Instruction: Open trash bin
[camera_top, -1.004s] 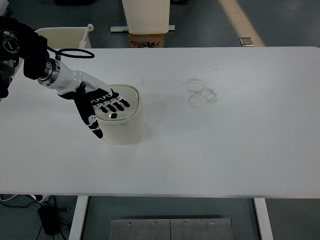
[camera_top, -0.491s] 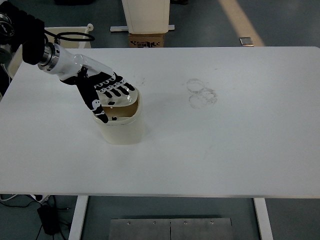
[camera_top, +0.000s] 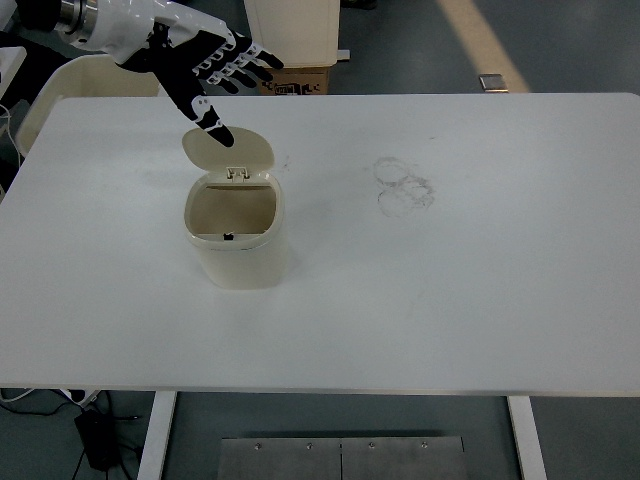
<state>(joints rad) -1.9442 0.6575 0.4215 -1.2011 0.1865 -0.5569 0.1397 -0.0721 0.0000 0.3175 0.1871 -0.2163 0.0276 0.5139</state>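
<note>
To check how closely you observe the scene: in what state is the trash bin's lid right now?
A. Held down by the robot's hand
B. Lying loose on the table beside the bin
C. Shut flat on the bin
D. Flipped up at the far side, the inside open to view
D: the lid stands flipped up at the far side of the trash bin, whose hollow inside shows, while the left hand is above it, fingers spread, holding nothing.

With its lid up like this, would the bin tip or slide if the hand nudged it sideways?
The bin looks like thin plastic and seems empty inside, so probably light and apt to slide on the smooth table. It is taller than wide, so a high push might tip it. The raised lid likely flexes at its hinge.
</note>
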